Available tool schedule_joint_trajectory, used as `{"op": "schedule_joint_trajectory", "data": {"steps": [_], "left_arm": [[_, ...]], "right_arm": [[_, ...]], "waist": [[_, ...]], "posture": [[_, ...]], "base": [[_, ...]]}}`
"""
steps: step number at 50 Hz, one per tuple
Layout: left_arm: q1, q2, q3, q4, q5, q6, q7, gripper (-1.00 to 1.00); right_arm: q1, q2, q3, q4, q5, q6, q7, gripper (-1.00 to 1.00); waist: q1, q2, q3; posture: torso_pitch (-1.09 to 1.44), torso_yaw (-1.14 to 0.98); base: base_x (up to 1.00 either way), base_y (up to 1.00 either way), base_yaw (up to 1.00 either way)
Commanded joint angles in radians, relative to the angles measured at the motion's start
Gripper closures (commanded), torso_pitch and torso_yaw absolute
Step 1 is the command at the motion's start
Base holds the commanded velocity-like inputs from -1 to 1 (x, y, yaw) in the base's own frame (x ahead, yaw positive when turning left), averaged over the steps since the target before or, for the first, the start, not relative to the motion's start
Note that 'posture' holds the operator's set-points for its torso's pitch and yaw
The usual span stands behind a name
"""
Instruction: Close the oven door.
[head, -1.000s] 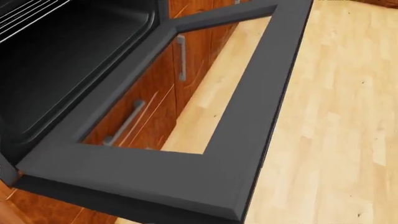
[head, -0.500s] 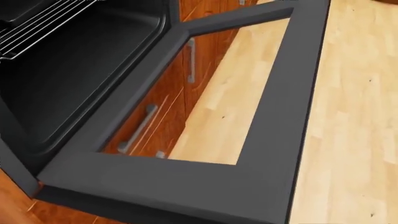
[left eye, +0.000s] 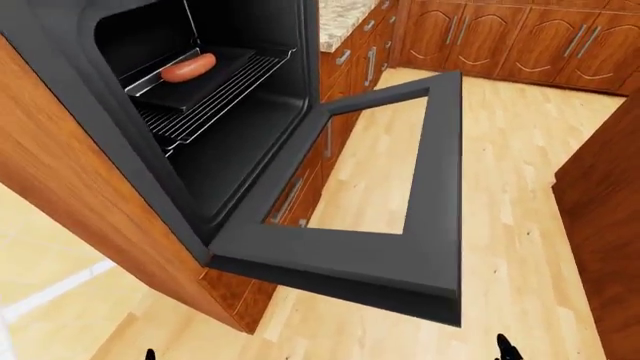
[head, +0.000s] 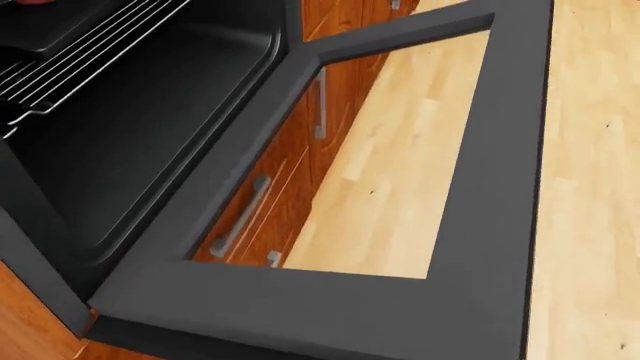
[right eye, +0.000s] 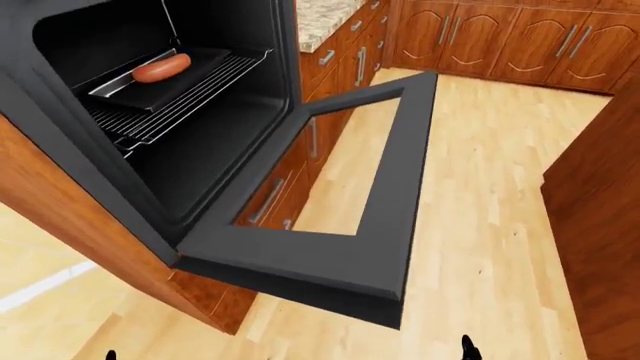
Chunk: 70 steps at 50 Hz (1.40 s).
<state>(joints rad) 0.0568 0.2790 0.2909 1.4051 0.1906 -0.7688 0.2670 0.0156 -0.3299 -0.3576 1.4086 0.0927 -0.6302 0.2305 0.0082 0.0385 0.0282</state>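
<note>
Still partly open, sloping up: door (left eye: 440, 187) hanging out of oven (left eye: 215, 142), free edge running up the eye view above both hands, right tip (left eye: 508, 348) nearer than left (left eye: 150, 354), finger spread impossible to tell from mere slivers.

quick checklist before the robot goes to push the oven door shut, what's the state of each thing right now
1. Dark grey oven door with glass window: stands partly open, sloping up. Not ok, still to be closed.
2. Door swing path: nothing lies on the door's top face. Ok.
3. Wire oven rack: sits inside the cavity, not sticking out past the opening. Ok.
4. Red sausage on the dark baking tray: well inside the oven. Ok.
5. Hands: only small dark tips at the bottom edge of the eye views, nowhere near the door. Open or shut: cannot tell.
6. Door's outer handle: hidden under the door. Cannot tell.
</note>
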Motion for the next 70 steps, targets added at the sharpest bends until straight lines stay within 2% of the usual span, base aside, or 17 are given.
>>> {"op": "schedule_joint_trajectory", "data": {"steps": [1, 6, 9, 10, 14, 19, 21, 23, 24, 26, 32, 36, 38, 40, 49, 54, 70], "left_arm": [[-0.004, 0.006, 0.000, -0.012, 0.000, -0.022, 0.003, -1.00], [-0.004, 0.006, 0.000, -0.012, 0.000, -0.022, 0.002, -1.00], [-0.004, 0.006, 0.000, -0.012, 0.001, -0.023, 0.003, -1.00], [-0.004, 0.006, 0.000, -0.012, 0.000, -0.023, 0.003, -1.00], [-0.004, 0.006, 0.000, -0.012, 0.001, -0.023, 0.003, -1.00], [-0.004, 0.006, -0.001, -0.012, 0.001, -0.023, 0.004, -1.00], [-0.004, 0.006, 0.000, -0.012, 0.001, -0.024, 0.004, -1.00], [-0.004, 0.006, 0.000, -0.012, 0.001, -0.024, 0.004, -1.00], [-0.004, 0.006, 0.000, -0.012, 0.002, -0.024, 0.004, -1.00], [-0.004, 0.006, -0.001, -0.012, 0.002, -0.024, 0.004, -1.00], [-0.004, 0.006, -0.001, -0.012, 0.002, -0.024, 0.004, -1.00], [-0.004, 0.006, -0.001, -0.012, 0.003, -0.024, 0.004, -1.00], [-0.004, 0.006, 0.000, -0.012, 0.002, -0.024, 0.003, -1.00], [-0.004, 0.006, 0.000, -0.012, 0.002, -0.024, 0.002, -1.00], [-0.003, 0.002, 0.012, -0.012, -0.020, -0.061, -0.042, -1.00], [-0.004, 0.003, 0.010, -0.012, -0.017, -0.056, -0.036, -1.00], [-0.003, 0.009, -0.006, -0.011, 0.019, -0.051, -0.005, -1.00]], "right_arm": [[-0.003, -0.030, -0.014, -0.020, 0.016, -0.027, -0.013, -1.00], [-0.004, -0.030, -0.014, -0.020, 0.016, -0.026, -0.012, -1.00], [-0.003, -0.029, -0.013, -0.020, 0.016, -0.027, -0.011, -1.00], [-0.003, -0.029, -0.014, -0.020, 0.016, -0.026, -0.010, -1.00], [-0.003, -0.030, -0.014, -0.019, 0.016, -0.026, -0.009, -1.00], [-0.002, -0.030, -0.014, -0.020, 0.016, -0.027, -0.010, -1.00], [-0.002, -0.029, -0.014, -0.020, 0.016, -0.028, -0.010, -1.00], [-0.002, -0.030, -0.014, -0.020, 0.016, -0.028, -0.010, -1.00], [-0.001, -0.030, -0.013, -0.020, 0.017, -0.029, -0.010, -1.00], [-0.001, -0.030, -0.013, -0.020, 0.017, -0.029, -0.010, -1.00], [0.000, -0.030, -0.011, -0.020, 0.020, -0.029, -0.010, -1.00], [0.000, -0.030, -0.010, -0.020, 0.019, -0.028, -0.010, -1.00], [-0.003, -0.030, -0.008, -0.019, 0.012, -0.028, -0.024, -1.00], [-0.007, -0.030, -0.012, -0.019, 0.014, 0.004, -0.036, -1.00], [-0.035, -0.024, -0.040, -0.021, 0.026, 0.107, -0.096, -1.00], [-0.048, -0.021, -0.047, -0.021, 0.068, 0.113, -0.137, -1.00], [-0.131, -0.020, -0.019, -0.026, 0.139, 0.238, 0.006, -1.00]], "waist": [[-0.003, -0.011, -0.003], [-0.008, -0.069, 0.002], [-0.016, -0.148, -0.015], [-0.026, -0.089, -0.001], [-0.026, -0.095, -0.010], [-0.020, -0.041, 0.003], [-0.019, -0.002, 0.001], [-0.011, 0.070, -0.018], [-0.005, 0.017, -0.007], [-0.002, 0.019, -0.002], [-0.007, -0.030, 0.002], [-0.007, -0.088, 0.018], [0.001, -0.123, 0.002], [0.003, -0.097, 0.014], [-0.004, -0.065, -0.009], [-0.008, -0.056, -0.016], [-0.016, -0.050, -0.017]], "posture": [[0.00, 0.00], [0.00, 0.00], [0.00, 0.00], [0.00, 0.00], [0.00, 0.00], [0.00, 0.00], [0.00, 0.00], [0.00, 0.00], [0.00, 0.00], [0.00, 0.00], [0.00, 0.00], [0.00, 0.00], [0.00, 0.00], [0.00, 0.00], [0.00, 0.00], [0.00, 0.00], [0.00, 0.00]], "base": [[0.00, 0.15, 0.00], [0.00, 0.15, 0.00], [0.00, 0.15, 0.00], [0.00, 0.16, 0.00], [0.00, 0.15, 0.00], [0.00, 0.15, 0.00], [0.00, 0.15, 0.00], [0.00, 0.15, 0.00], [0.00, 0.16, 0.00], [0.00, 0.15, 0.00], [0.00, 0.15, 0.00], [0.00, 0.10, 0.00], [0.00, 0.00, 0.00], [0.00, 0.00, 0.00], [0.00, 0.00, 0.00], [0.00, 0.00, 0.00], [0.00, 0.00, 0.00]]}}
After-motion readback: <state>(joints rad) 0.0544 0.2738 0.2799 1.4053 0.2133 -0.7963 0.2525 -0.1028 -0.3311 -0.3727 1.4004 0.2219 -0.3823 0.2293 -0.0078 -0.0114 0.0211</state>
